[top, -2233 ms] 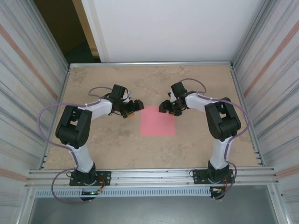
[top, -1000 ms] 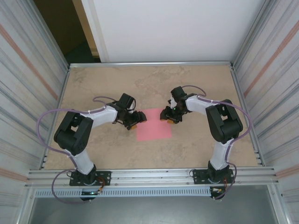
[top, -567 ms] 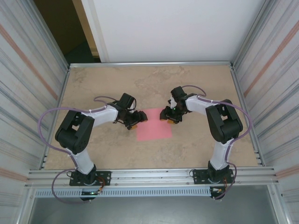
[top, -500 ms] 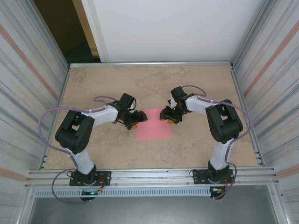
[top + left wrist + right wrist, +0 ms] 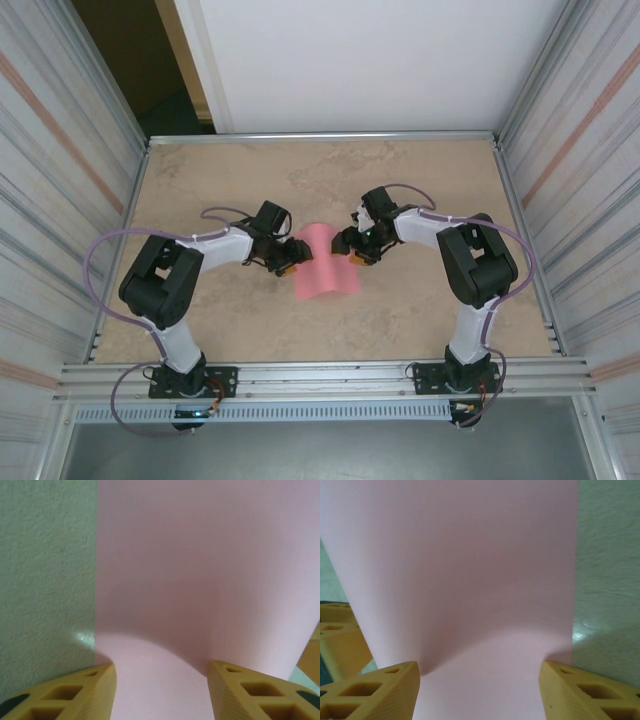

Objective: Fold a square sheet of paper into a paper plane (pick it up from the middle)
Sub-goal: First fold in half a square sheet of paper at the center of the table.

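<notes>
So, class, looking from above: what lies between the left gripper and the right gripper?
The square sheet of paper, bowed upward between the left gripper and the right gripper. The top external view shows it.

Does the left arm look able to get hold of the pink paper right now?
Probably yes: the left pincer sits at the edge of the sheet, the paper lying between its open jaws, nothing blocking it.

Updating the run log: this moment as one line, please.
paper: bowed up in middle | left gripper: open, at its left edge | right gripper: open, at its right edge
</notes>
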### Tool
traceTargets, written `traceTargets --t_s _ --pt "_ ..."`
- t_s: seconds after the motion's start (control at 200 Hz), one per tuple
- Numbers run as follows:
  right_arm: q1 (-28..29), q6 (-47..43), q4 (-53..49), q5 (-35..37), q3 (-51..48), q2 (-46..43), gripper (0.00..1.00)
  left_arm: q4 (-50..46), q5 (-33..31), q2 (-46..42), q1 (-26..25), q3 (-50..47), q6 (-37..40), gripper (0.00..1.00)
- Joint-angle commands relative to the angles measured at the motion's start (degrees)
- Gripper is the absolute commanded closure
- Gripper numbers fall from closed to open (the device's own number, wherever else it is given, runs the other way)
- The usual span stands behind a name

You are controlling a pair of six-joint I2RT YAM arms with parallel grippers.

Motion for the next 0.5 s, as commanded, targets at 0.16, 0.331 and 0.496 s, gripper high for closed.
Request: traceTargets --t_s 0.16,0.331,0.496 --pt "-0.1 2.3 7.7 -5.5 -3.7 -1.3 0.22 -1.9 -2.1 3.1 0.0 -1.5 0.7 0.56" --pt "0.7 2.1 8.5 -5.5 -3.8 -1.8 0.15 -1.6 -1.0 4.0 0.0 -0.7 1.2 0.57" --pt "2.1 2.1 6.6 -3.2 -2.2 -1.2 0.15 -0.7 0.5 4.6 -0.5 -0.4 1.4 0.57"
